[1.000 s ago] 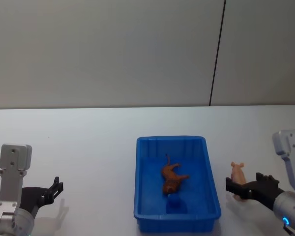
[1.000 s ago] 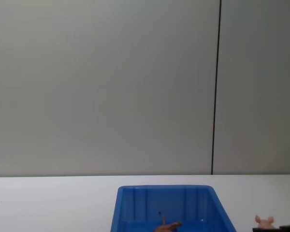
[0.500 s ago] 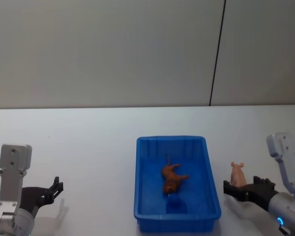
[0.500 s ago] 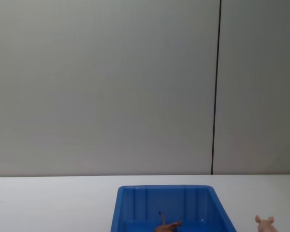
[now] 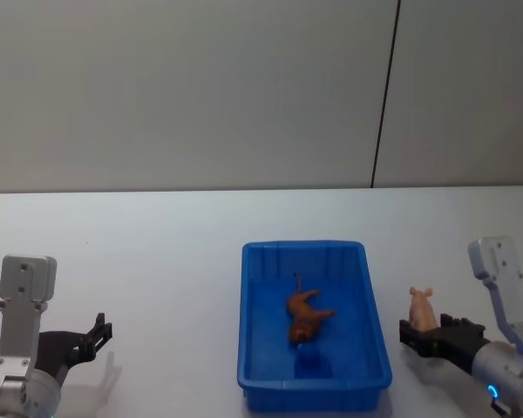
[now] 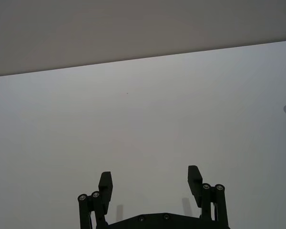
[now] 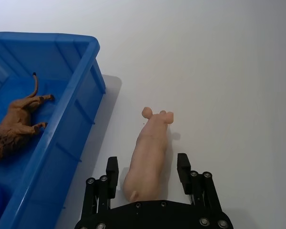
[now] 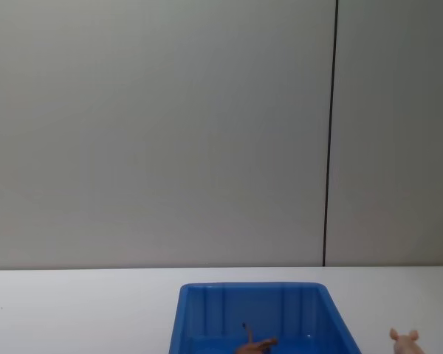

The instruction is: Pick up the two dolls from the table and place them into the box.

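Right wrist view: right gripper (image 7: 148,168) now drawn in around pink pig doll (image 7: 149,151) on tabletop (image 7: 229,71) beside blue box (image 5: 315,387), jaws wide, unclosed. Brown lion doll (image 5: 304,318) already boxed. Left gripper (image 6: 150,185) parked, agape, empty.

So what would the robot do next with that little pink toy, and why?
Probably close the right gripper on the pink doll. Its fingers stand open on either side of the doll's body, which rests on the white table just outside the blue box. The brown doll already lies in the box, so this one is what remains. The left gripper sits open and idle.
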Available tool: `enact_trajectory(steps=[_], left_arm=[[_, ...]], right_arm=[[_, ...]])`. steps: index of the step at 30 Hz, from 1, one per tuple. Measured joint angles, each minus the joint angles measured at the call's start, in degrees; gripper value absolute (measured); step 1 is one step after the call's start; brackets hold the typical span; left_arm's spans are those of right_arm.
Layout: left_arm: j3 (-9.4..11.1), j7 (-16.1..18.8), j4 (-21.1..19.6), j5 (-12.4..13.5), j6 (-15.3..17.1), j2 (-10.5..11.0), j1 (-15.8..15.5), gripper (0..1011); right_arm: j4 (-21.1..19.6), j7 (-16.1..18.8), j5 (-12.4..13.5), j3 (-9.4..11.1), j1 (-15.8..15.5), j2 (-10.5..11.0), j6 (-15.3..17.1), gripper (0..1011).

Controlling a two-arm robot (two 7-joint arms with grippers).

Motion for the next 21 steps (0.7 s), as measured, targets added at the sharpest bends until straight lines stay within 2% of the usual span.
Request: enact_trajectory(steps=[14, 21], left_arm=[[0.0, 0.0, 0.0, 0.0, 0.0, 0.0, 0.0, 1003], [0.0, 0.0, 0.0, 0.0, 0.0, 0.0, 0.0, 1003]], right_arm=[[0.4, 0.1, -0.1, 0.0, 0.2, -0.2, -0.3, 374], [-0.2, 0.1, -0.4, 0.1, -0.1, 0.0, -2.0, 369]])
